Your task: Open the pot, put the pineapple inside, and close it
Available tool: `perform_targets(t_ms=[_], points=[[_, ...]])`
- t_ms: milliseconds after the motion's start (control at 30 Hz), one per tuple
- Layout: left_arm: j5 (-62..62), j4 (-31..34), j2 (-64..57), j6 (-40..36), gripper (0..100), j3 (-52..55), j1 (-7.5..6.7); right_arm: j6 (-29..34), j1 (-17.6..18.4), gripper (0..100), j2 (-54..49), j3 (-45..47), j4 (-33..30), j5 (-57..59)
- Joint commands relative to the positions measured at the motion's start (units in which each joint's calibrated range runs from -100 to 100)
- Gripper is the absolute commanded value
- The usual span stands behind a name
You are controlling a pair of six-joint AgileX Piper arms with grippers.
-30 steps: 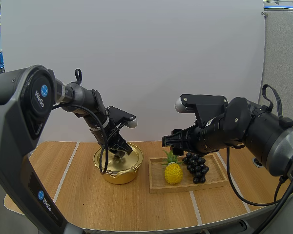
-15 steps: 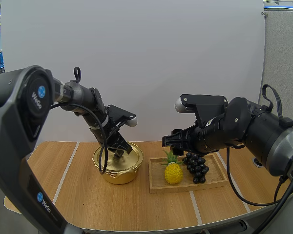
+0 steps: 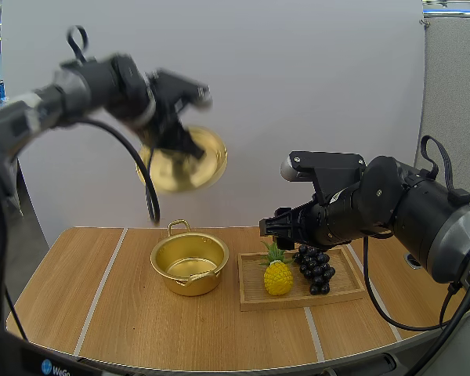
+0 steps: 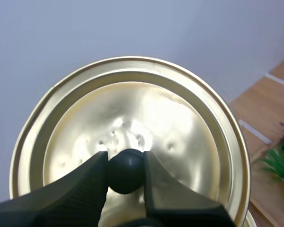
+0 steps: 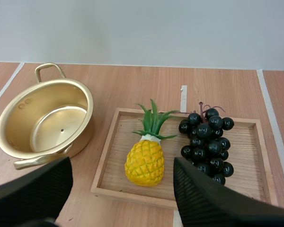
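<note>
Gold round metal lid point(image 3: 184, 160) high above wooden table point(image 3: 180, 333), tilted; left gripper point(image 4: 125, 163) clamped on its black ball knob point(image 4: 126, 174). Gold two-handled metal pot point(image 3: 189, 282) uncovered on table. Yellow pineapple point(image 5: 145, 163) with green crown in shallow wooden tray point(image 5: 109, 151), just beside pot, next to bunch of black grapes point(image 5: 206, 142). Right gripper point(image 3: 268, 228) spread wide, holding nothing, above tray.

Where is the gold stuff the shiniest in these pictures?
Left wrist view: the lid glares white right by its black knob, pinched between the left fingers. Right wrist view: the pot only gleams softly inside.
</note>
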Motion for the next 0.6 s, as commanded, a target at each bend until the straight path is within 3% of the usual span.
perform_targets(t_ms=[0, 300, 567], points=[[-1.0, 7.7, -4.8, -8.3, 0, -19.2, -0.18, -0.5, -0.2, 100, -0.1, -0.6, 0.1, 0.0], [-8.2, 12.6, -4.8, -11.1, 0, -42.5, -0.18, -0.5, -0.2, 100, -0.1, -0.6, 0.2, 0.0], [-35.2, 13.4, -5.0, -10.9, 0, -47.8, -0.18, -0.4, -0.2, 100, 0.0, -0.6, 3.5, -1.9]])
